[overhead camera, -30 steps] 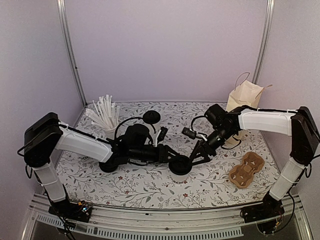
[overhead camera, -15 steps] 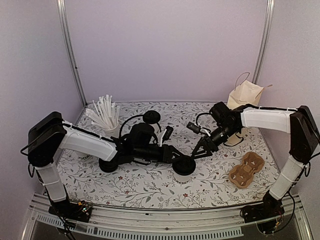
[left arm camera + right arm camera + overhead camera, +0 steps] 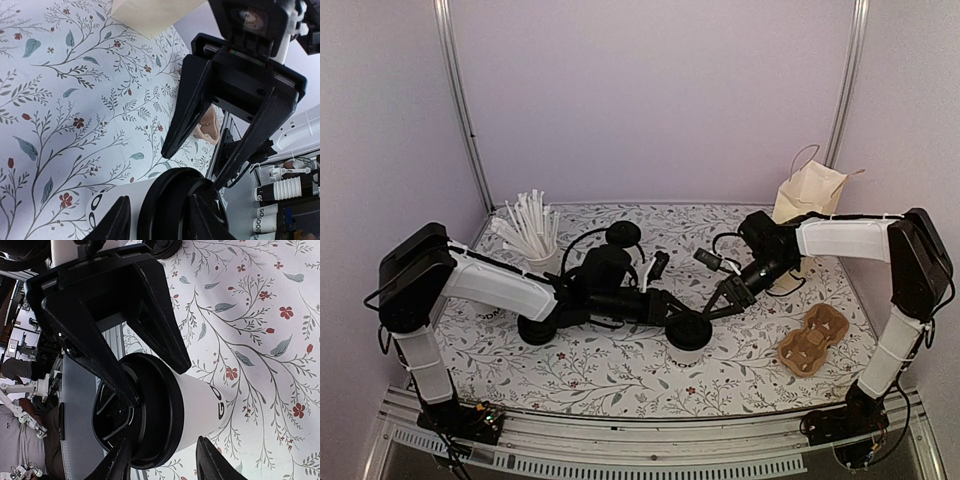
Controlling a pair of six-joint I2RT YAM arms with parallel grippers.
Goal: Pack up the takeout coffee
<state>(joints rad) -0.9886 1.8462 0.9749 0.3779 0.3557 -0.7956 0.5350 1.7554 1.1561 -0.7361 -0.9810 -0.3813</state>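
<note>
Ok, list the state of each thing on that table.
takeout coffee: upright, lidded
left pincer: shut on the takeout coffee
right pincer: jaws apart beside the coffee, grip unclear
paper bag: standing upright
cup carrier: lying flat, empty
stick cup: upright, filled

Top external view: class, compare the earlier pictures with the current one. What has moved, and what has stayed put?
The left gripper, clamped on the takeout coffee, shifted it slightly rightward, toward the right gripper, whose jaws narrowed around the cup; whether they grip it yet is unclear. The cup of sticks, paper bag and cardboard carrier stayed put.
</note>
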